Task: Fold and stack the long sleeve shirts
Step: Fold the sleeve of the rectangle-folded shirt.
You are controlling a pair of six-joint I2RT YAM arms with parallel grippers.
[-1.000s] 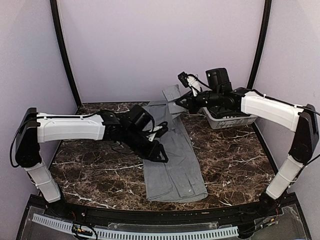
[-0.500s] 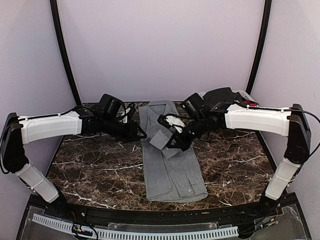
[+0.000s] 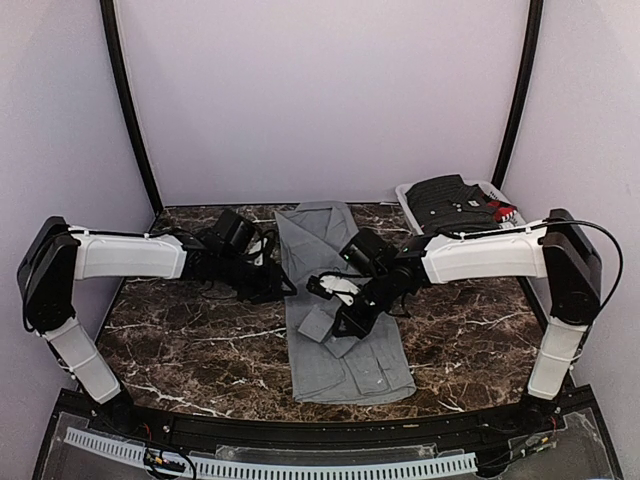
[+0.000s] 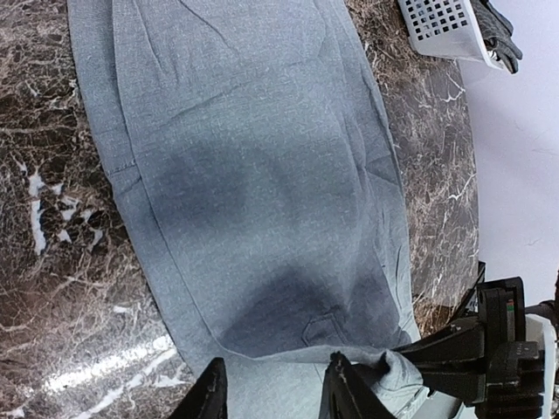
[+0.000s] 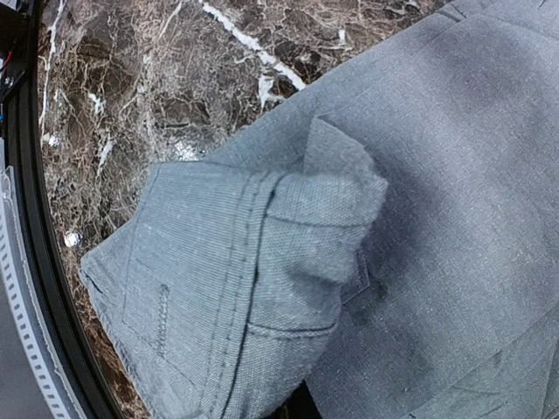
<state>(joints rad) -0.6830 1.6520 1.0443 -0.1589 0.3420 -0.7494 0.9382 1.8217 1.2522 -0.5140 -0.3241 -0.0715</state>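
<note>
Top view: grey shirt point(image 3: 350, 360) flat, lengthwise, mid marble table point(image 3: 180, 340), collar end toward far wall. Left gripper point(image 3: 278, 288) at shirt's left edge. Right gripper point(image 3: 338, 322) over shirt middle, sleeve cuff point(image 3: 318, 322) hanging from it. Basket point(image 3: 404, 196) far right corner, dark clothes point(image 3: 450, 195) inside.

Left wrist: fingers point(image 4: 211, 394) spread apart, nothing pinched, shirt cloth flat below.

Right wrist: cuff bunched, folded over shirt body, close under camera; jaws clamped on it.
</note>
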